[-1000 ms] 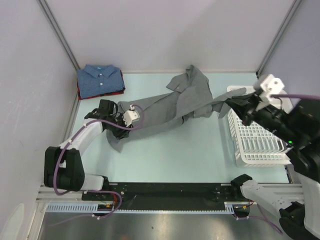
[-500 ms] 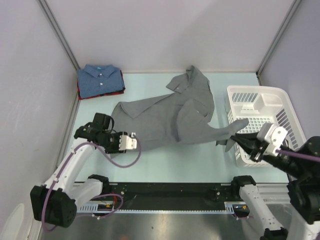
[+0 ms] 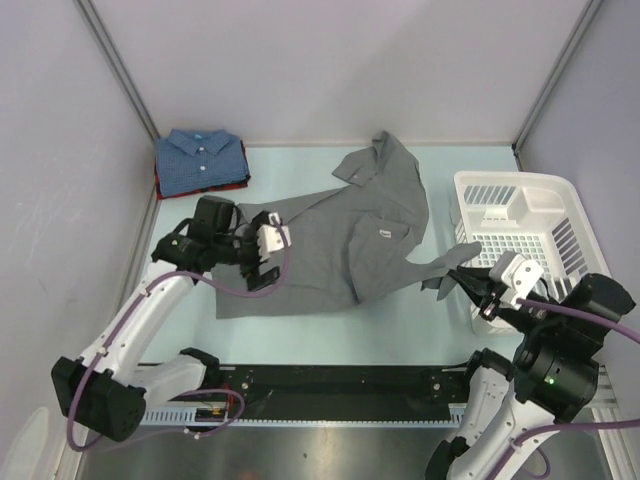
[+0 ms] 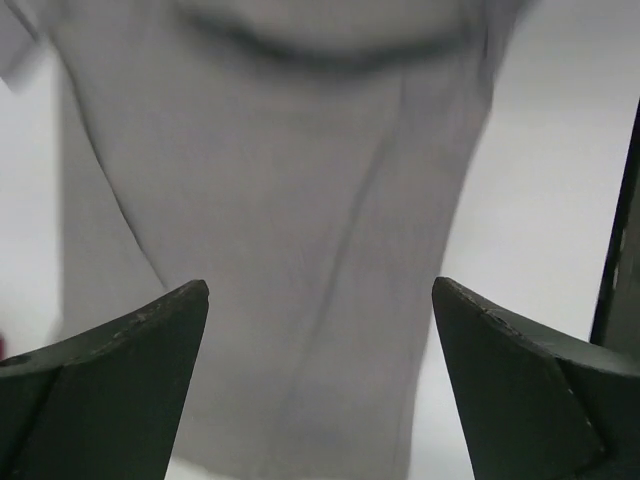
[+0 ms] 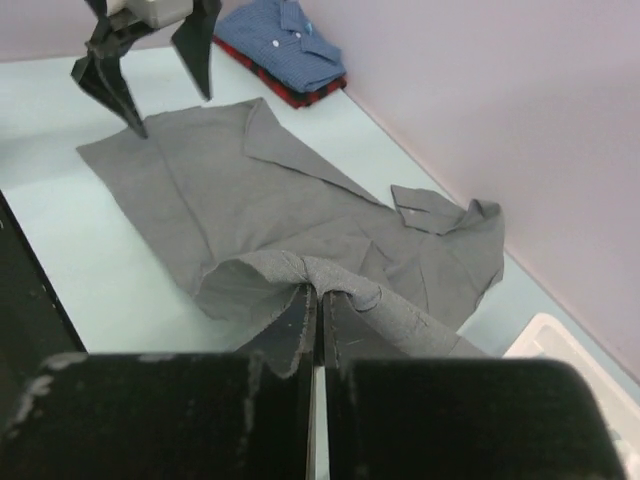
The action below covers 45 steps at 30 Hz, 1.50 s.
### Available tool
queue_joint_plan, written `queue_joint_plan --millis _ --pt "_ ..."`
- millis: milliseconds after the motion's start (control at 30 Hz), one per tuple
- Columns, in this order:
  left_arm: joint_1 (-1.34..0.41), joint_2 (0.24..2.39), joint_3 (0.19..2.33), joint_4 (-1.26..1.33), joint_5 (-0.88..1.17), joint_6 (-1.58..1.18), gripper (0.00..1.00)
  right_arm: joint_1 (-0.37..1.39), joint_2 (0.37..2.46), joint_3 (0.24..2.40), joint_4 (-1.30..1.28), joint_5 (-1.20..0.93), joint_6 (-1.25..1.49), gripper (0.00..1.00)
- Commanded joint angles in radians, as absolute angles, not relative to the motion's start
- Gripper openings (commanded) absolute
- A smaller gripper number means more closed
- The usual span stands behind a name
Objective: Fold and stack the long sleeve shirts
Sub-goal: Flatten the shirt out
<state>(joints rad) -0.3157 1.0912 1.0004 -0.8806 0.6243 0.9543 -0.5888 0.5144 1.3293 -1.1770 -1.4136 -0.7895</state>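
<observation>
A plain mid-grey long sleeve shirt [image 3: 330, 235] lies spread across the table, collar toward the right. My left gripper [image 3: 255, 262] hovers open well above its left part; in the left wrist view the fingers [image 4: 130, 340] stand wide apart over the grey cloth [image 4: 300, 200] with nothing between them. My right gripper [image 3: 470, 285] is shut on a sleeve end of the grey shirt [image 5: 300, 190], which bunches at the jaws [image 5: 320, 297] and lifts off the table. A folded blue shirt [image 3: 200, 158] rests on a dark red one [image 3: 166, 190] in the far-left corner.
A white slatted basket [image 3: 510, 182] stands at the right, beside my right arm. Grey walls close off the left, far and right sides. A black rail [image 3: 340, 380] runs along the near edge between the arm bases.
My left gripper opened, let go of the shirt's near-left edge and drew back over the cloth, which now lies flat. My right gripper came down and toward the near edge with the sleeve.
</observation>
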Motion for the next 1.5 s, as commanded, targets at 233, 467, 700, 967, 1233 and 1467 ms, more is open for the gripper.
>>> queue_joint_plan --millis 233,467,700,967,1233,1467 --pt "-0.660 1.077 1.080 -0.407 0.307 0.406 0.99 -0.520 0.727 1.078 -0.520 -1.323 0.127 0.00" --pt "-0.617 1.049 1.051 -0.389 0.174 0.373 1.00 0.063 0.856 1.072 -0.413 -0.704 0.281 0.00" --pt "-0.620 1.011 1.075 -0.355 0.500 0.218 0.99 0.613 0.928 1.174 -0.414 -0.152 0.138 0.00" --pt "-0.779 1.038 1.095 -0.147 0.473 0.101 0.99 0.796 0.888 1.152 -0.322 0.042 0.101 0.00" --pt "-0.880 1.123 1.115 -0.012 0.350 0.164 0.99 0.756 0.894 1.190 -0.354 -0.245 0.038 0.05" --pt "-0.914 1.215 1.186 -0.077 0.347 0.176 0.82 0.750 0.914 1.223 -0.328 -0.382 0.003 0.07"
